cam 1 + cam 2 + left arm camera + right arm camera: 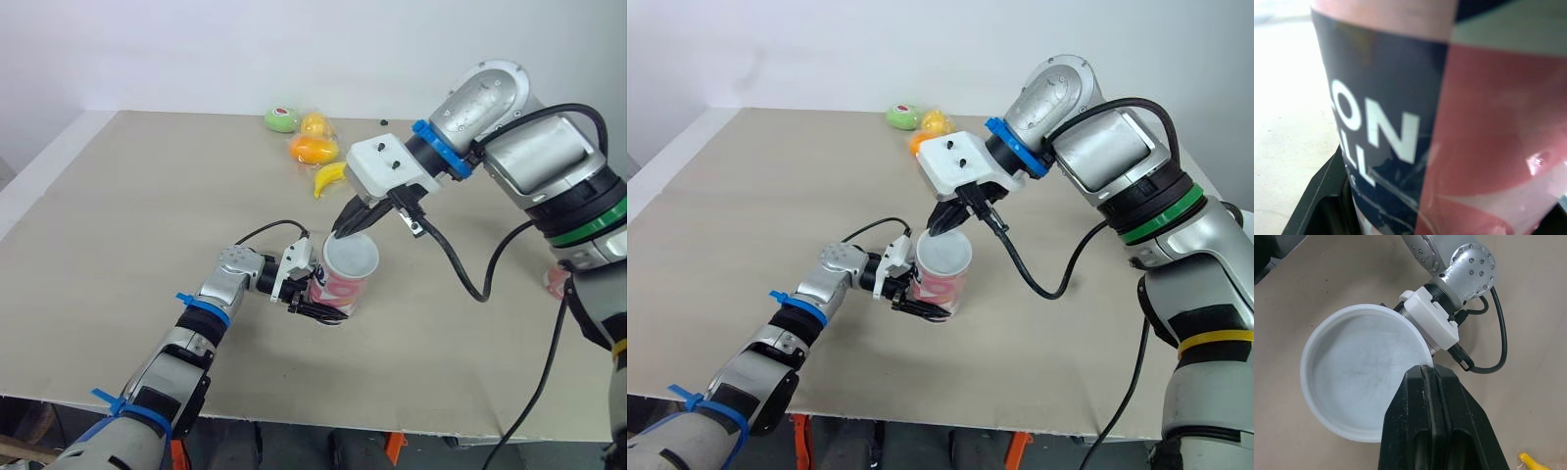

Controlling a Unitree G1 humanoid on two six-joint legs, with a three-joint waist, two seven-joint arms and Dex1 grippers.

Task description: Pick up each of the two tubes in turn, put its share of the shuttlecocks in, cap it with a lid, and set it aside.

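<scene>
pink-navy-white tube point(341, 287) upright, white plastic lid point(353, 257) atop | beige bench point(127, 215), white wall point(196, 49) | left gripper point(315, 297) clamps tube, right gripper point(343, 232) pinches lid

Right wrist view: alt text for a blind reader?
The right gripper, black fingers shut, pinches the rim of a round white plastic lid, seen from above. Beyond it, the left arm, white and silver at the wrist with a black cable, lies over the beige table.
</scene>
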